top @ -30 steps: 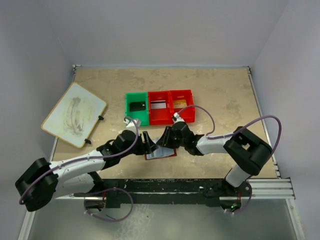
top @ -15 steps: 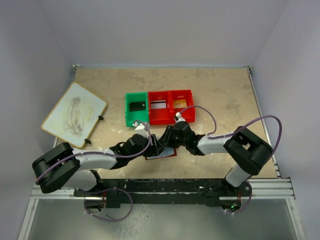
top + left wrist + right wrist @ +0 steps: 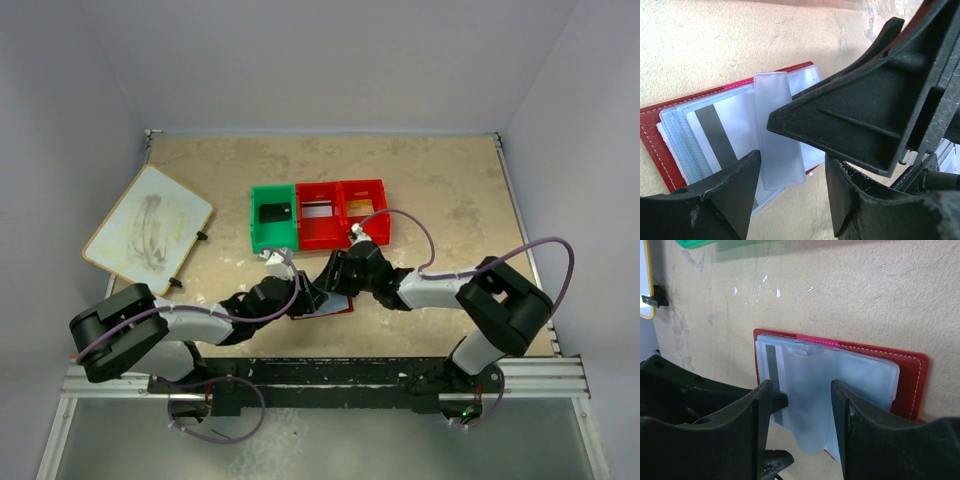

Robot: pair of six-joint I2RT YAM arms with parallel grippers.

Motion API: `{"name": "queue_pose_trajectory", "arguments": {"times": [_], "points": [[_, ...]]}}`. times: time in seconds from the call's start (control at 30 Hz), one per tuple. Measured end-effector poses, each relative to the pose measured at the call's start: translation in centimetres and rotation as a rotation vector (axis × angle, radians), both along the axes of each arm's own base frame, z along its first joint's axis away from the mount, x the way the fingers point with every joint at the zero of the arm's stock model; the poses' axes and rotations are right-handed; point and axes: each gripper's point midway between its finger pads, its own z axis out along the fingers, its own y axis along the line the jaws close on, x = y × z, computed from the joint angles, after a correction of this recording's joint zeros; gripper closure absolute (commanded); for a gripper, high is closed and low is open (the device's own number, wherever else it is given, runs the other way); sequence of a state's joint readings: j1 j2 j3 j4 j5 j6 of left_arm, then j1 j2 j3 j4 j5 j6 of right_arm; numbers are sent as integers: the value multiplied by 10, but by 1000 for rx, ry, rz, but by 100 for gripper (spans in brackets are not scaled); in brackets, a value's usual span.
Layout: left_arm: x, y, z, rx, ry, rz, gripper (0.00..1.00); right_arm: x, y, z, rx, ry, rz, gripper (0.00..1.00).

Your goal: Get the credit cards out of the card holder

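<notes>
The card holder (image 3: 912, 377) lies open and flat on the bench (image 3: 450, 190), near its near edge, about midway left to right and just near of the bin (image 3: 255, 225). Its clear sleeves (image 3: 860, 377) are fanned out, and one loose sleeve flap (image 3: 777, 130) rises from the middle. A pale card with a dark stripe (image 3: 715, 135) sits inside a sleeve on one side (so the holder is not empty yet). The left claw (image 3: 790, 170) and right claw (image 3: 801, 390) face each other low over the holder, each with its jaws apart and straddling that flap; neither looks clamped on anything.

Farther off, the bin holds a black card (image 3: 273, 212), a silver card (image 3: 318, 210) and a gold card (image 3: 360, 207), one per compartment. A white board (image 3: 148, 228) lies far left.

The step in hand looks like getting at the remaining card. Next, one claw probably has to pin the holder or lift the flap aside while the other pinches the card's exposed edge and slides it out along the sleeve.
</notes>
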State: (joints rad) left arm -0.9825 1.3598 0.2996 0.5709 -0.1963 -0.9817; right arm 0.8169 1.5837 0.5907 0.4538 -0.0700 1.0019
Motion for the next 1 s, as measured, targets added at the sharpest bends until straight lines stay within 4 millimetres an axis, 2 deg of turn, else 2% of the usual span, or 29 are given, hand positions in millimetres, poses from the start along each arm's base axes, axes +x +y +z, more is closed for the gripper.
{"name": "queue_pose_trajectory", "arguments": {"times": [0.33, 0.57, 0.73, 1.0], "points": [[-1, 4, 0, -46, -4, 29, 49, -5, -14, -5, -75, 1, 7, 76], [-1, 4, 1, -57, 1, 34, 46, -5, -17, -8, -91, 3, -5, 73], [-1, 4, 1, -56, 5, 36, 45, -5, -25, -2, -76, -15, -24, 72], [-5, -10, 4, -33, 23, 0, 45, -4, -30, -5, -68, -5, -49, 71]]}}
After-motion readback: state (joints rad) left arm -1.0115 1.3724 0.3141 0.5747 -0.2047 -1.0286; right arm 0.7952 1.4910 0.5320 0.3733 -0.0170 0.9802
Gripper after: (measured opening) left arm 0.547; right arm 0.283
